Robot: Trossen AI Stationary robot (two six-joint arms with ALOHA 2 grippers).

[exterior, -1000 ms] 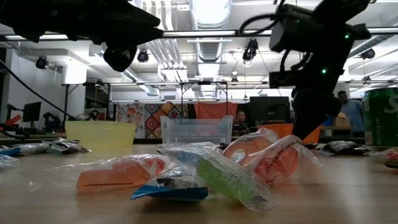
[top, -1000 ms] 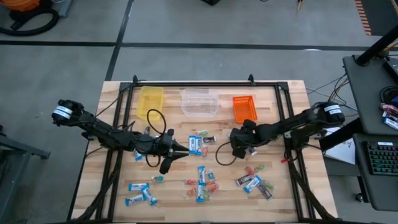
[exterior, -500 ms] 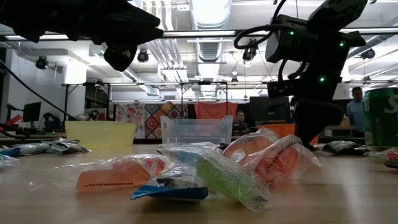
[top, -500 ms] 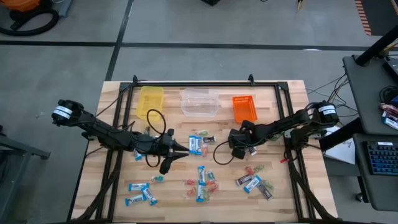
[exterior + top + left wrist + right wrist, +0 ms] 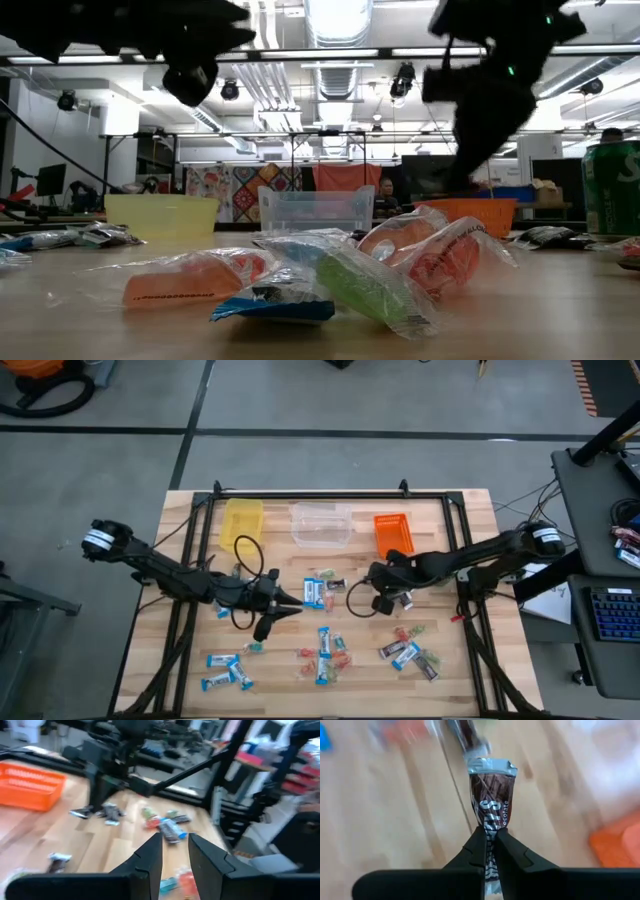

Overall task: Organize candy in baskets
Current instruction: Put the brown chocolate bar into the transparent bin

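The right gripper [image 5: 490,837] has its two dark fingers pinched tight on a brown chocolate bar [image 5: 490,802]. It holds the bar near its middle. Part of the bar sticks straight out past the fingertips, so its long side runs the same way the gripper points, with the silver crimped end farthest away. Holding it near the middle probably makes it easy to drop the bar into a basket.

In the high view the right gripper [image 5: 384,582] is a little right of the middle of the picture, just below the orange basket [image 5: 393,533]. So the bar looks like it is meant for that basket. It is not in the basket yet.

The left gripper [image 5: 174,851] has its fingers a small way apart, with nothing between them. In the high view it [image 5: 296,605] sits left of the middle, pointing right toward the blue-and-white candy [image 5: 314,592] close by. It seems to wait there for its turn.

The yellow basket [image 5: 242,520] and the clear basket [image 5: 321,524] stand in the top row with the orange one, all side by side, one for each kind of sweet. Most of the candy lies loose on the wooden table [image 5: 455,530] in the lower half of the picture, with a bunch near the bottom middle [image 5: 326,650] and more at the lower left [image 5: 225,669]. A lot of sorting is left to do.
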